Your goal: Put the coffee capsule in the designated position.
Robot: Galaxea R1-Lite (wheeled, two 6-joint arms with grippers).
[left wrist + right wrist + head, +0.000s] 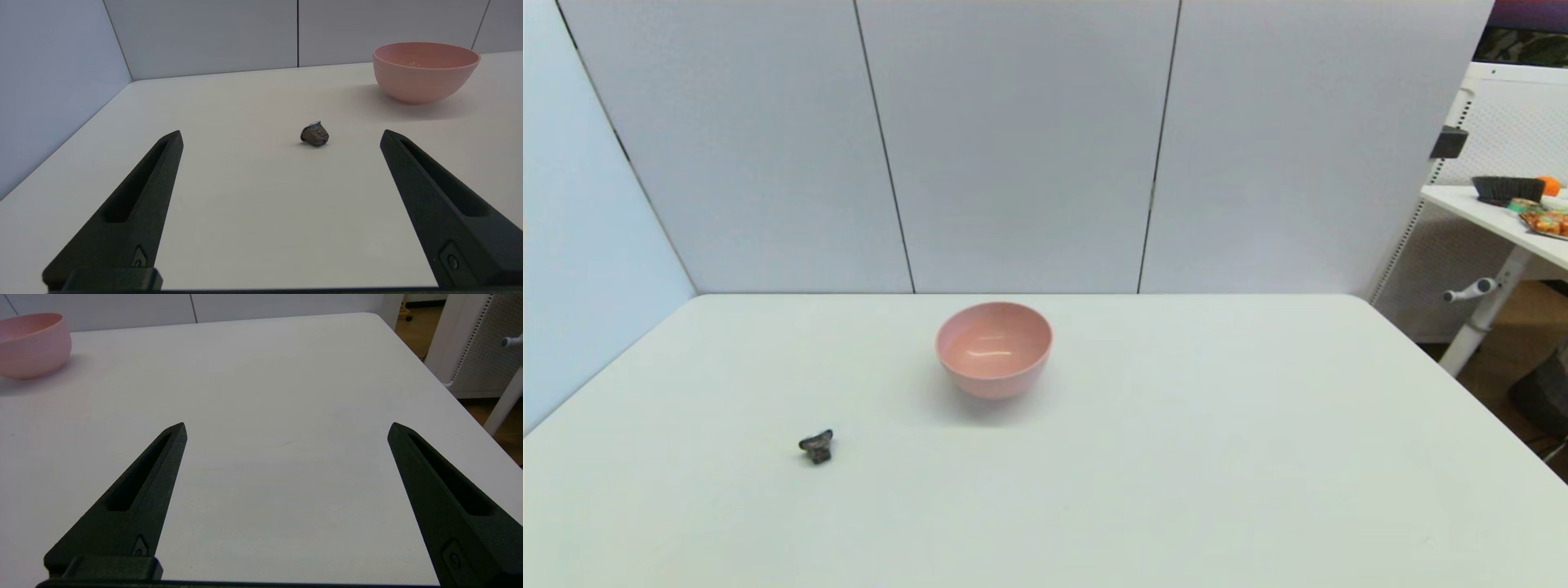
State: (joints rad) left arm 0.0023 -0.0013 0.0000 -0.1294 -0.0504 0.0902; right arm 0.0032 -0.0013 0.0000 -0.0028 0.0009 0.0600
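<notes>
The coffee capsule (pixel 817 447) is a tiny dark grey piece lying on its side on the white table, front left of the bowl. The pale pink bowl (pixel 994 349), the designated position, stands empty near the table's middle back. In the left wrist view the capsule (pixel 315 134) lies ahead of my open left gripper (pixel 282 136), some way off, with the bowl (pixel 425 71) farther back. My right gripper (pixel 287 428) is open over bare table, and the bowl (pixel 32 345) sits far off to its side. Neither arm shows in the head view.
Grey wall panels (pixel 1021 147) close the table's back and left sides. The table's right edge (pixel 1462 392) drops off toward a second white table (pixel 1494 216) holding a dark basket and snacks.
</notes>
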